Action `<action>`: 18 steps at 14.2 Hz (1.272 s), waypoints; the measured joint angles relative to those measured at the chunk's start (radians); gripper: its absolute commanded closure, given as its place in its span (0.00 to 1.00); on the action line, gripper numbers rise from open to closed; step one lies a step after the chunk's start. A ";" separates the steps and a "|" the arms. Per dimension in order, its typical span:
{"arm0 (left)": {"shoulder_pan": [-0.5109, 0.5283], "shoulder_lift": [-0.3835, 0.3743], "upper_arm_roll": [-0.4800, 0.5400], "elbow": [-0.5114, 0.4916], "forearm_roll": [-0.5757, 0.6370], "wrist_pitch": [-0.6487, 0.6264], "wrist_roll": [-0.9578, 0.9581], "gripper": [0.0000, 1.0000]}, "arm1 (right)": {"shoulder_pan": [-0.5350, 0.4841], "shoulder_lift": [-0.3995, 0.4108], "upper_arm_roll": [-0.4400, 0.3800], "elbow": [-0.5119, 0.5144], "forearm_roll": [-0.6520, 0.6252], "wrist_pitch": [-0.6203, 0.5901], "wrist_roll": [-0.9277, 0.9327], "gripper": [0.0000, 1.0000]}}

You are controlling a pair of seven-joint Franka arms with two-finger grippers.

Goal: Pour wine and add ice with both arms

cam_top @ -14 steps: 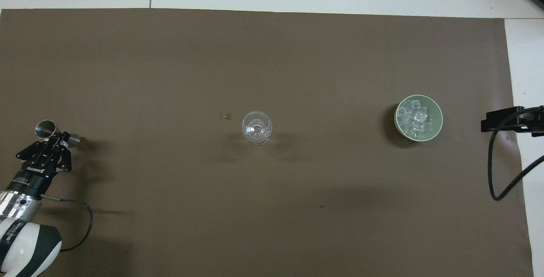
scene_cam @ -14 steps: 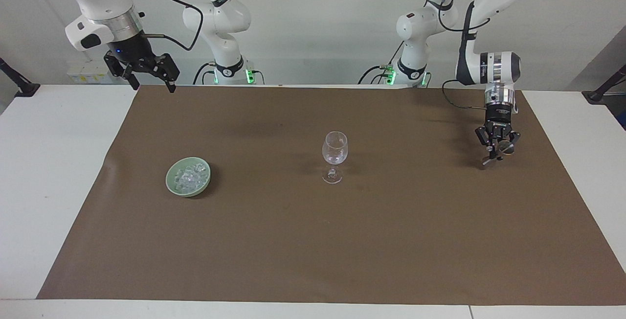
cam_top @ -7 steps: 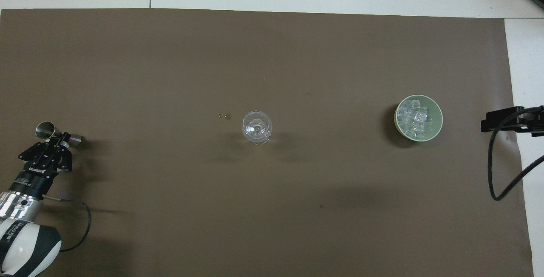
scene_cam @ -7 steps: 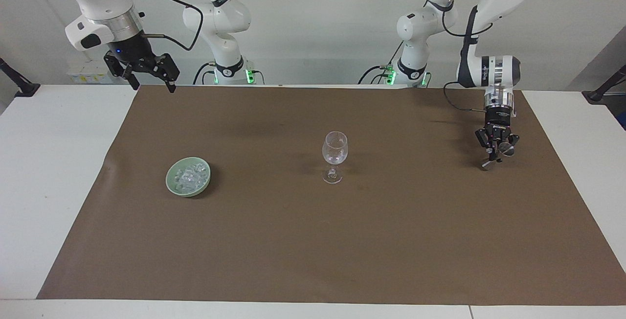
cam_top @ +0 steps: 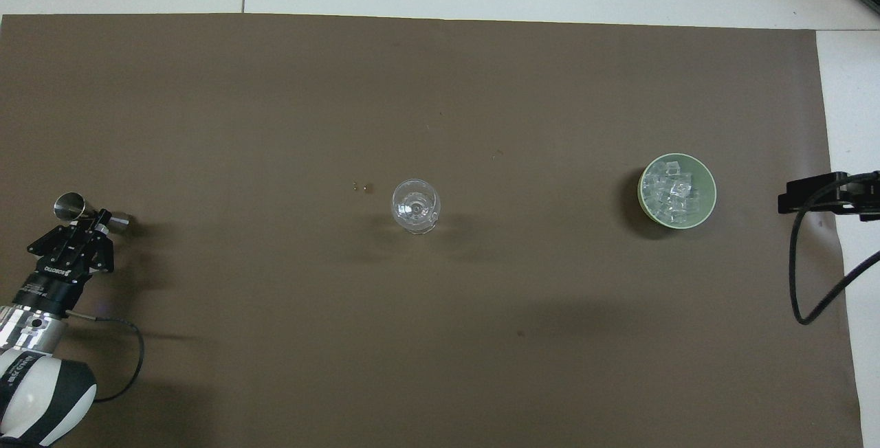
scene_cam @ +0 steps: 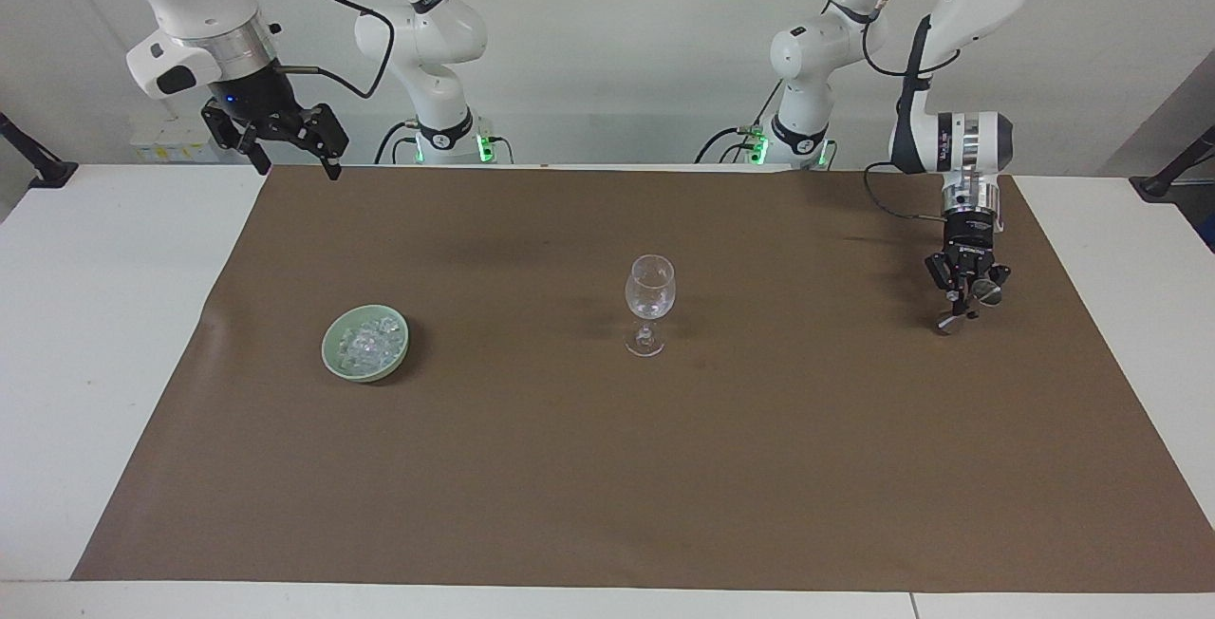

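Observation:
A clear stemmed glass (scene_cam: 649, 301) (cam_top: 416, 206) stands mid-mat. The ice (scene_cam: 364, 345) (cam_top: 674, 194) lies heaped in a green bowl (scene_cam: 330, 355) (cam_top: 711, 195) toward the right arm's end. My left gripper (scene_cam: 963, 301) (cam_top: 98, 218) is shut on the waist of a small steel jigger (scene_cam: 988, 291) (cam_top: 69, 205). It holds it tilted, low over the mat at the left arm's end. My right gripper (scene_cam: 296, 165) (cam_top: 811, 194) hangs open and empty, high over the mat's edge at the right arm's end, and waits. The wine is out of view.
A brown mat (scene_cam: 607, 486) (cam_top: 275, 338) covers most of the white table (scene_cam: 104, 334). Two tiny specks (cam_top: 363, 187) lie on it beside the glass. A black cable (cam_top: 797, 276) loops from the right arm.
The left gripper with the jigger has barely moved. The right arm, glass and bowl are unchanged.

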 measured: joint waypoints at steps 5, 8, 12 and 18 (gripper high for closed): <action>0.000 0.041 0.000 0.036 0.000 0.000 0.000 1.00 | -0.002 0.000 -0.002 0.000 0.000 0.001 0.000 0.00; 0.000 0.061 0.000 0.051 0.000 0.000 0.000 1.00 | -0.002 0.000 -0.006 0.000 -0.001 0.031 0.000 0.00; 0.000 0.079 0.000 0.065 0.000 -0.002 0.000 1.00 | -0.001 0.005 -0.003 -0.039 -0.002 0.119 -0.001 0.00; 0.000 0.080 -0.001 0.067 0.000 -0.003 0.000 0.83 | 0.008 0.041 0.001 -0.204 -0.002 0.329 -0.123 0.00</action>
